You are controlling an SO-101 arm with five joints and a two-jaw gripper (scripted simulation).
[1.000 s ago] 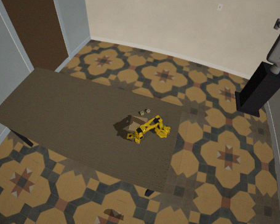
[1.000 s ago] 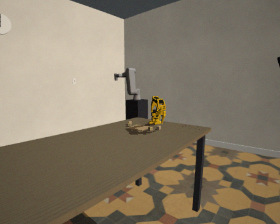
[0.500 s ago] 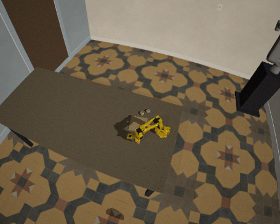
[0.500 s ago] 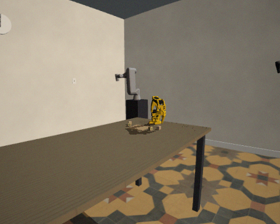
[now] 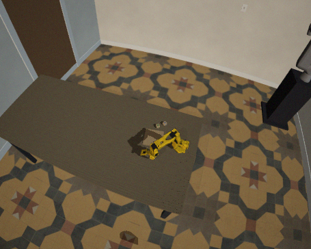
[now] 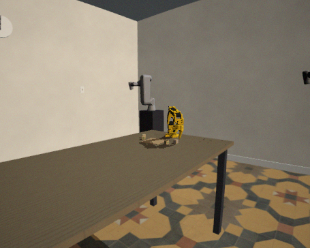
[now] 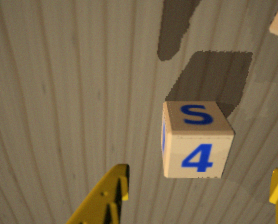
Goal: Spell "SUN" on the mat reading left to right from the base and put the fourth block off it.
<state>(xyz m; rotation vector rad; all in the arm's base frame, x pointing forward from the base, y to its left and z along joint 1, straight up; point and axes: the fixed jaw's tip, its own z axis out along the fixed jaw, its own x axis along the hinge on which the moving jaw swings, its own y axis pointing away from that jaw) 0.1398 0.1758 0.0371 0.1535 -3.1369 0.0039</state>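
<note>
Evidently the step in hand is the approach to the S block [image 7: 198, 142], which is judged to be the first letter of the row. The gripper [image 5: 141, 152] [image 6: 180, 136] [image 7: 200, 176] stands partly open, about a third of its range, and has hold of nothing. The block shows ahead of its fingers in the wrist view, apart from both, on the bare wood of the table [image 5: 74, 119] [image 6: 91, 187]. It shows an S and a 4; which face lies uppermost I cannot tell for certain.

The next move calls for centring the fingers about the block and lowering before closing — and, should the S prove to be on a side, a turn as well.

The mat [image 5: 148, 140] [image 6: 156, 142] lies between the gripper and a pair of blocks [image 5: 157, 125] [image 5: 164, 123] set toward the table's far long edge. Their letters are too small to read from above. No word is laid out on the mat.

Room for moving appears ample toward the near long edge. The mat's own edge is the tighter matter: a low carry could catch it or shift it. A pale corner at the wrist view's upper right edge also merits caution — its nature is not clear.
</note>
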